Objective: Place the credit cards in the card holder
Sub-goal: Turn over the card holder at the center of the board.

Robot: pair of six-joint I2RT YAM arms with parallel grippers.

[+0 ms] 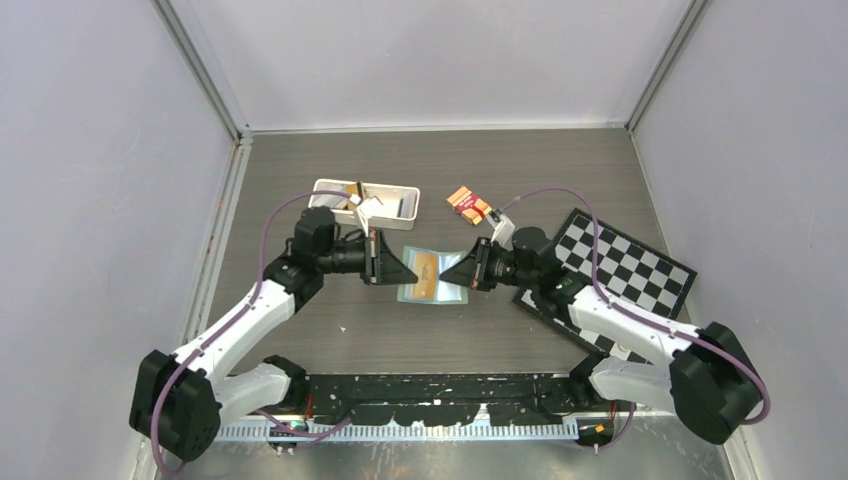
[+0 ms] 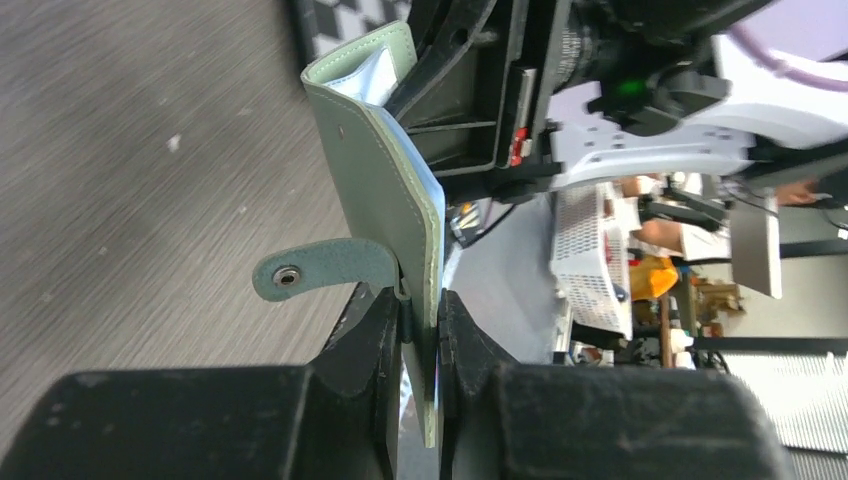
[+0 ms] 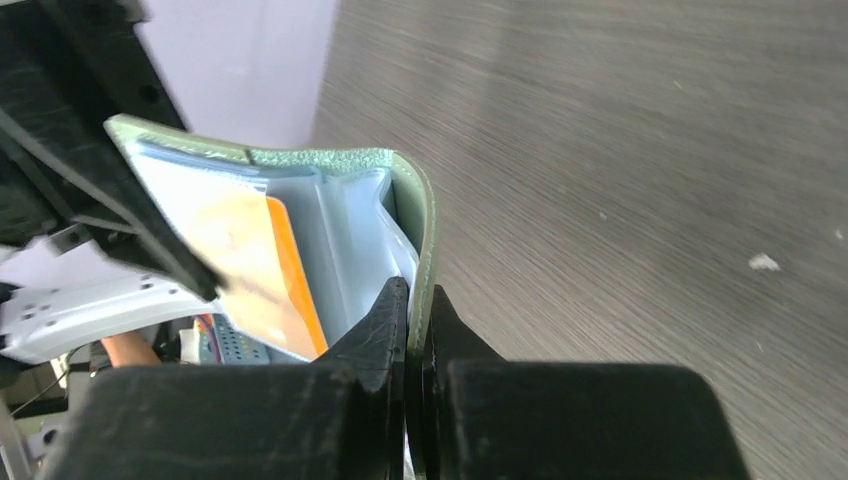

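The sage-green card holder [image 1: 432, 280] hangs open above the table between my two grippers. My left gripper [image 1: 410, 274] is shut on its left edge just below the clasp tab [image 2: 320, 270]. In the left wrist view the green cover [image 2: 385, 170] stands upright between that gripper's [image 2: 420, 325] jaws. My right gripper [image 1: 448, 276] is shut on the opposite edge [image 3: 425, 220], which runs between its [image 3: 418, 310] jaws. A gold-tan credit card [image 3: 240, 250] sits in a blue-grey inner pocket. More credit cards [image 1: 372, 204] lie in the white tray.
The white tray [image 1: 330, 187] stands behind the left gripper. An orange-and-red packet [image 1: 468, 203] lies behind the right gripper. A checkerboard [image 1: 630, 268] lies under the right arm at the right. Grey walls close in the table on three sides.
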